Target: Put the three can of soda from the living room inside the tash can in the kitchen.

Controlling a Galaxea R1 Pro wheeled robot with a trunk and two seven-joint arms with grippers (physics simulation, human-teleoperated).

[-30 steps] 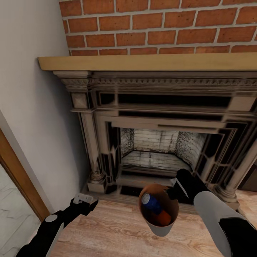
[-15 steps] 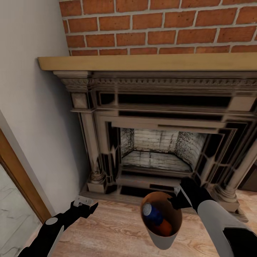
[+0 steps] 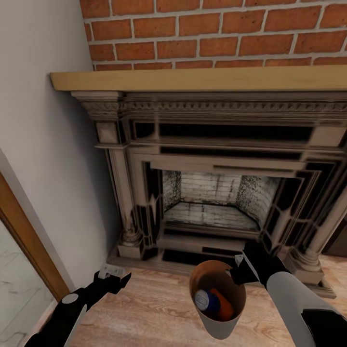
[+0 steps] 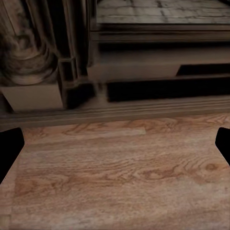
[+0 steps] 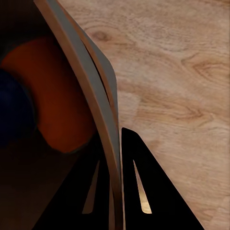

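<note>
Black arms, grey forearm shells

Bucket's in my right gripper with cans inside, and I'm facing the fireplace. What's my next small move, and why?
Probably turn the base away from the fireplace toward the kitchen, keeping the bucket upright. The right gripper pinches its rim, a blue can and an orange can lie inside, and the left gripper is open, holding nothing.

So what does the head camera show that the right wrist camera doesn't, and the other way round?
Head view alone: the brick chimney, the wooden mantel, the fireplace opening and the left tool, hanging over the floor. Right wrist view alone: a close look at the right tool's fingers pinching the bucket's thin wall from both sides. Shared: the bucket, a blue can and an orange can inside it, and the wood floor.
</note>
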